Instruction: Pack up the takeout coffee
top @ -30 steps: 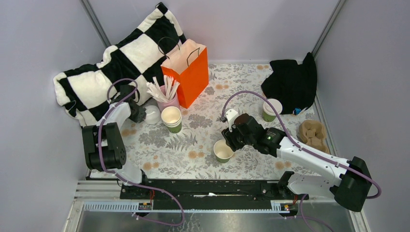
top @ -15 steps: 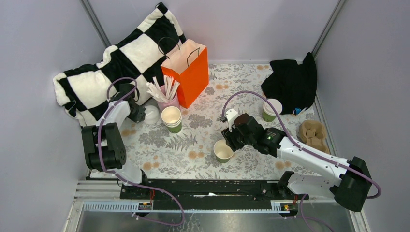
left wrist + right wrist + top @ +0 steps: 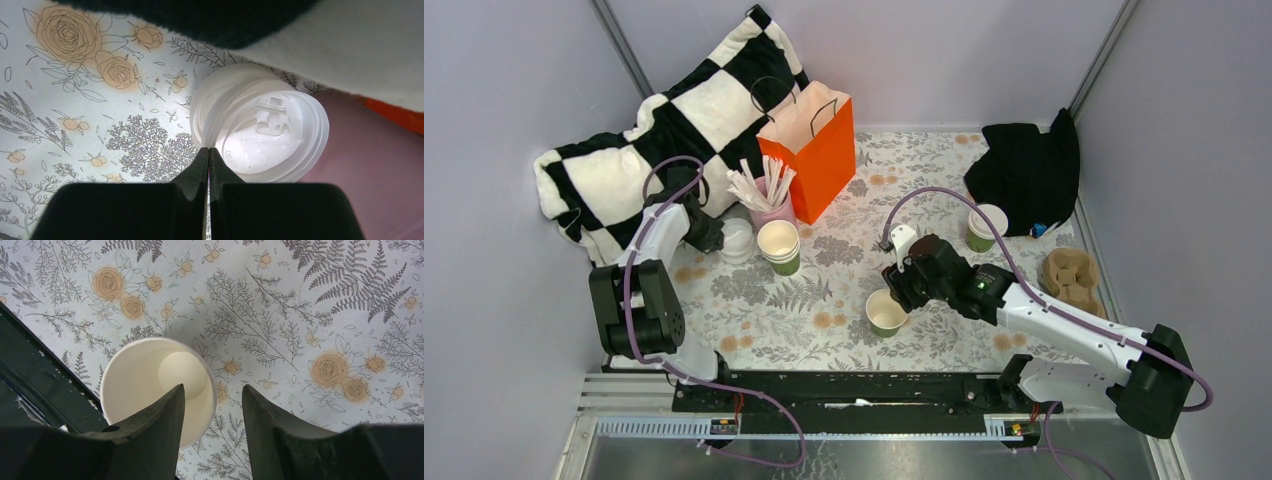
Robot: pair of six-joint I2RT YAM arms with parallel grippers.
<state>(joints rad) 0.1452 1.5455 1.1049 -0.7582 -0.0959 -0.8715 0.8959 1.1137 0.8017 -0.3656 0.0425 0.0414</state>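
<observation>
Left gripper [image 3: 208, 150] pinched shut on rim of round white plastic lid [image 3: 265, 135] beside pink cup [image 3: 360, 155], right gripper [image 3: 212, 390] half-wide straddling wall of 1 lidless green paper cup [image 3: 145, 385] mid-table; such a thin edge pinch may slip on lifting, dropping lid.

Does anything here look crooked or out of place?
The top white lid sits tilted on another lid beside the pink cup; the left tool is pinching its rim. A checkered pillow and a heaped black cloth also seem odd company for coffee.

pink cup [image 3: 370, 150] cut off at right edge, pillow [image 3: 200, 20] blurred at top
</observation>
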